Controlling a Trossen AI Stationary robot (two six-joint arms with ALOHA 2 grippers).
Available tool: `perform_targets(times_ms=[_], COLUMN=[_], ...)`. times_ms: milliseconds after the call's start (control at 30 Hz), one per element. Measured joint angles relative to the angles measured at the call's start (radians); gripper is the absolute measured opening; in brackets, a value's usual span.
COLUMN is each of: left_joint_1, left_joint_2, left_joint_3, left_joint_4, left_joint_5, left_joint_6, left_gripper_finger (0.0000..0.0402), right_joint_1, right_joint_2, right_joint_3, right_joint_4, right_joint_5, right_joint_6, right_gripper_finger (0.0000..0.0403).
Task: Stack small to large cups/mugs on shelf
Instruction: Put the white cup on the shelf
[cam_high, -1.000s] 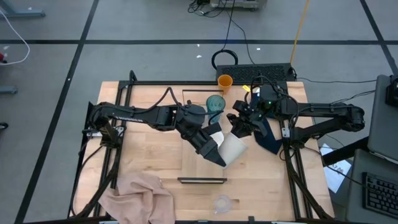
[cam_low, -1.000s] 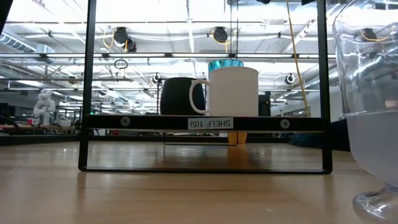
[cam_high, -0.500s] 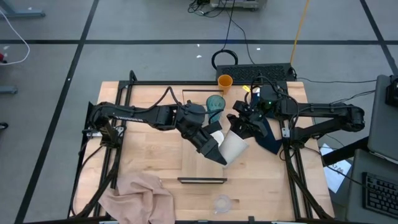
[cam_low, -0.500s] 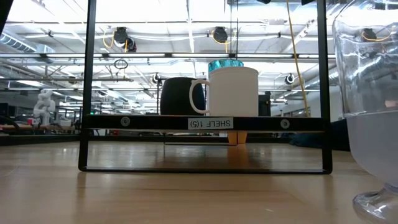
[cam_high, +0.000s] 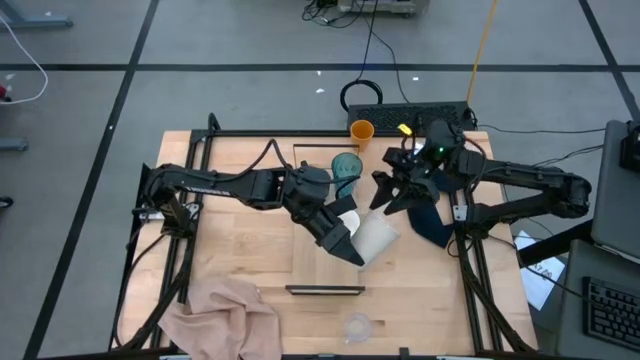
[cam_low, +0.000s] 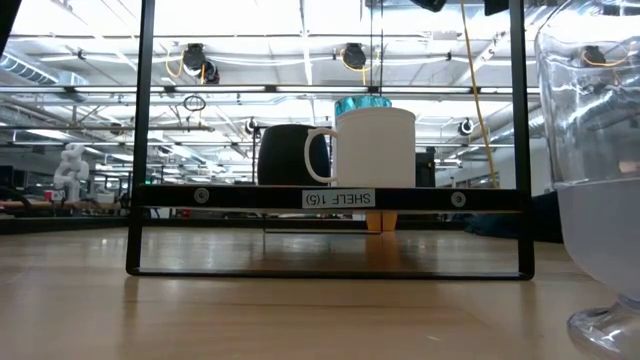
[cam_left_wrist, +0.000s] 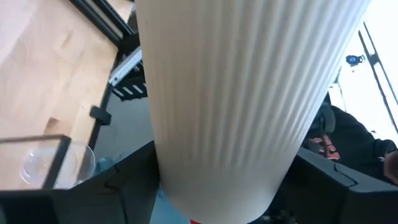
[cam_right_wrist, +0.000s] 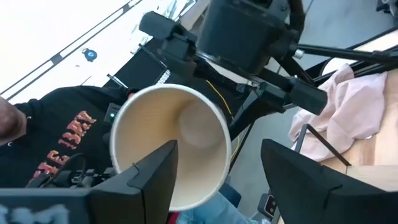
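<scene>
Tilting over the shelf (cam_high: 310, 262), we see the beige cup (cam_high: 374, 238) gripped by the left pincer (cam_high: 352, 243), long axis slanted, open mouth toward the right pincer (cam_high: 392, 192), which is spread open just beside the rim. White handled mug (cam_low: 372, 146) stands upright on the shelf.

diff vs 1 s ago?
The right gripper has let go of the beige cup, opened and backed off toward the table's far right. The left gripper still holds the cup. Shelf and tumbler unchanged.
</scene>
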Motion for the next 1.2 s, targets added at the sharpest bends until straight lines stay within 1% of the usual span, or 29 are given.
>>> perform_targets(times_ms=[33, 167, 233, 367, 433, 500, 567, 633, 767, 900, 933, 1000, 1067, 1133, 1200], left_joint_1=[0.002, 0.021, 0.036, 0.063, 0.08, 0.098, 0.118, 0.135, 0.166, 0.193, 0.197, 0.197, 0.197, 0.197, 0.197], left_joint_2=[0.0, -0.007, -0.015, -0.045, -0.066, -0.091, -0.117, -0.154, -0.226, -0.281, -0.295, -0.322, -0.346, -0.358, -0.373], left_joint_3=[0.0, 0.0, 0.0, 0.0, 0.0, 0.0, 0.0, 0.0, 0.0, 0.0, -0.001, 0.001, 0.001, 0.001, -0.001], left_joint_4=[0.0, -0.005, -0.004, -0.012, -0.041, -0.08, -0.131, -0.191, -0.274, -0.348, -0.377, -0.392, -0.448, -0.466, -0.523], left_joint_5=[-0.009, -0.018, -0.025, -0.05, -0.068, -0.089, -0.117, -0.173, -0.275, -0.288, -0.305, -0.368, -0.437, -0.494, -0.552], left_joint_6=[0.012, 0.052, 0.073, 0.134, 0.167, 0.204, 0.254, 0.308, 0.397, 0.42, 0.427, 0.466, 0.506, 0.526, 0.544], left_gripper_finger=[0.0273, 0.0272, 0.0273, 0.0303, 0.0309, 0.03, 0.028, 0.0265, 0.0265, 0.0265, 0.0268, 0.0277, 0.028, 0.0274, 0.0265], right_joint_1=[-0.014, -0.077, -0.11, -0.174, -0.204, -0.231, -0.256, -0.28, -0.32, -0.349, -0.353, -0.36, -0.367, -0.373, -0.379], right_joint_2=[-0.009, -0.055, -0.081, -0.134, -0.16, -0.186, -0.209, -0.231, -0.259, -0.274, -0.276, -0.277, -0.277, -0.278, -0.278], right_joint_3=[0.0, 0.0, 0.0, 0.0, 0.0, 0.0, 0.0, 0.0, 0.0, 0.0, 0.0, 0.0, 0.0, 0.0, 0.0], right_joint_4=[-0.001, -0.022, -0.039, -0.07, -0.1, -0.136, -0.167, -0.199, -0.238, -0.251, -0.255, -0.262, -0.262, -0.261, -0.261], right_joint_5=[-0.008, -0.05, -0.053, -0.053, -0.054, -0.054, -0.054, -0.054, -0.052, -0.049, -0.05, -0.047, -0.045, -0.039, -0.02], right_joint_6=[0.002, 0.003, 0.003, 0.002, -0.001, -0.009, -0.016, -0.022, -0.025, -0.007, -0.006, -0.006, -0.006, -0.006, -0.006], right_gripper_finger=[0.022, 0.022, 0.022, 0.022, 0.022, 0.022, 0.022, 0.022, 0.022, 0.022, 0.022, 0.022, 0.022, 0.022, 0.022])
